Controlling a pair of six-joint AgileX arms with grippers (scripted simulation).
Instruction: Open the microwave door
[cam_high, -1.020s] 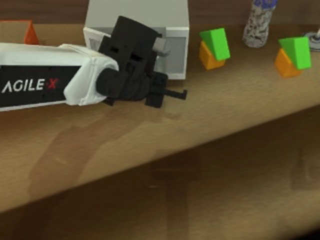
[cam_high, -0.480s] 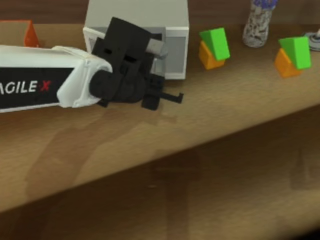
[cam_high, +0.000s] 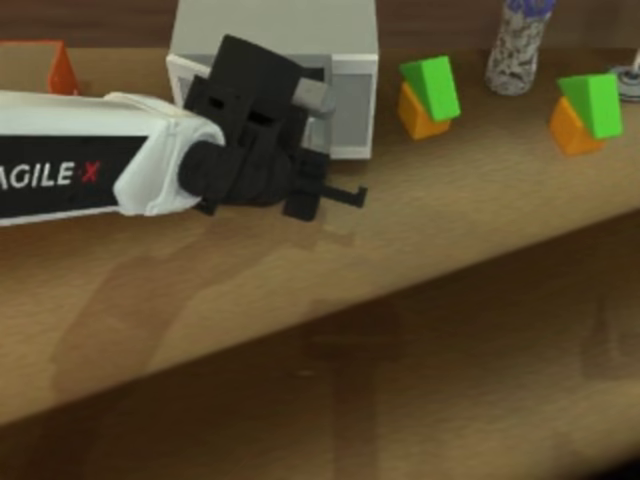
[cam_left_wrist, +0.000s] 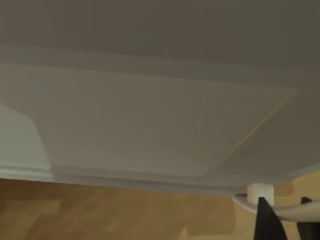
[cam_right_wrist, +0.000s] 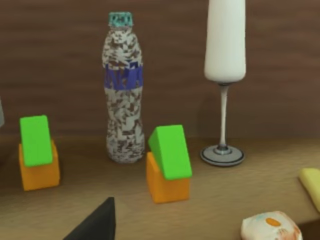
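Microwave door sits behind left hand.

Door fills most of view, super close. Worktop strip beneath. Dark left tool fingertips beside white handle post.

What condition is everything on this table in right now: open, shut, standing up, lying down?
Microwave: upright at the table's back edge.
Microwave door: looks shut or nearly so; the arm hides most of it.
Left end effector: right in front of the door; grip unclear.
Bottle: upright, capped.
Wine glass: upright.
Two orange-and-green blocks: standing on the table.
Right end effector: barely in view.
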